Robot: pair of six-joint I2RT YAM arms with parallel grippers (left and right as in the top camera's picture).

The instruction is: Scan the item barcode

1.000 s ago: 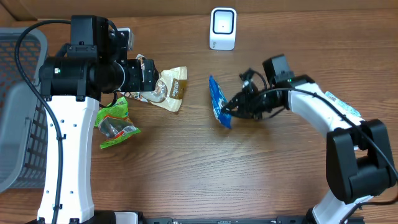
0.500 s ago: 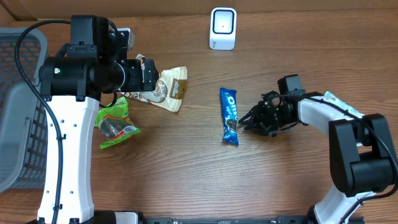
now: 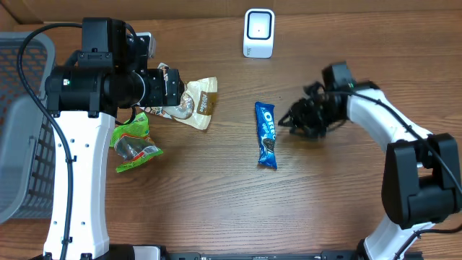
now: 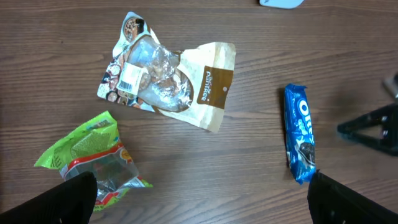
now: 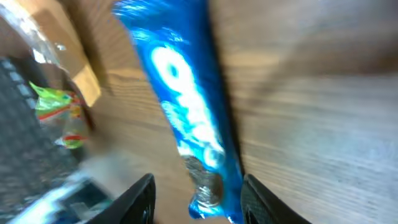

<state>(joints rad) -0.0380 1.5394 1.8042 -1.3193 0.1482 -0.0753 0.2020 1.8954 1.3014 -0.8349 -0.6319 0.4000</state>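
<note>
Table (image 3: 216, 195): brown wood grain, carrying everything named below.
Basket (image 3: 18, 144): grey plastic mesh at the left edge, partly cut off by the overhead view.
Left arm (image 3: 79, 144): white and black, reaching up the left side, its wrist over the two snack bags.
Right arm (image 3: 390, 123): white and black, bent in from the right edge towards the middle of the table.
Cream-and-brown bag (image 4: 186, 81): crumpled and lying flat, with a white barcode sticker (image 4: 132, 76) facing up at its clear end.
Green bag (image 3: 133, 141): crumpled, lying just in front of the cream-and-brown bag and partly under the left arm in the overhead view.
Left gripper (image 4: 202, 190): jaws spread wide, one finger in each lower corner of its wrist view, nothing between them, hanging above the bags.
Right gripper (image 3: 287, 121): jaws parted and holding nothing, low over the table just right of the blue packet with the packet's near end showing between them (its wrist view is blurred).
Blue biscuit packet (image 3: 266, 135): flat on the table near the middle, white logo up, free of both grippers, its long side pointing towards the far edge.
Scanner (image 3: 258, 32): small white box at the far edge, well apart from the blue biscuit packet.
</note>
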